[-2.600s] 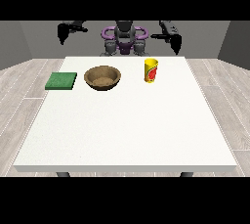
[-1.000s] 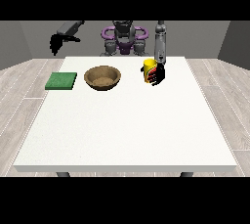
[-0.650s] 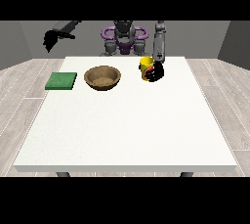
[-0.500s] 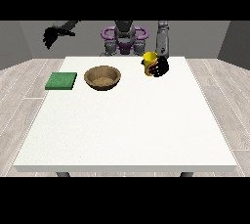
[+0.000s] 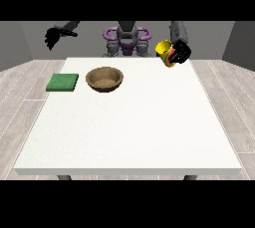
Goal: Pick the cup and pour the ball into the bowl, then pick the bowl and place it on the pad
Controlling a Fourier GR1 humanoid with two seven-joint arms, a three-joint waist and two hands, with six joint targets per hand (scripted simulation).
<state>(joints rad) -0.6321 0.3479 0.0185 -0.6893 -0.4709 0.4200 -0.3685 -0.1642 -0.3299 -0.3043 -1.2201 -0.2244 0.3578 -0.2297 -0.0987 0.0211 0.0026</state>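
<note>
A yellow cup [image 5: 163, 50] with red markings hangs above the table's far right part, tilted with its mouth toward the view's left. The hand at the view's right [image 5: 181, 53] has its fingers curled round it. The ball cannot be seen. A brown wooden bowl [image 5: 104, 78] stands on the white table [image 5: 129, 127] left of the middle, well apart from the cup. A flat green pad [image 5: 63, 82] lies left of the bowl near the table's left edge. The hand at the view's left [image 5: 52, 37] is raised high beyond the table's far left corner, holding nothing.
The robot's purple and grey torso [image 5: 127, 40] stands behind the table's far edge. Wooden floor surrounds the table.
The hand at the view's right came down on the cup, closed round it, and lifted it up and to the right, tilting it. The other hand shifted slightly outward to the left.
</note>
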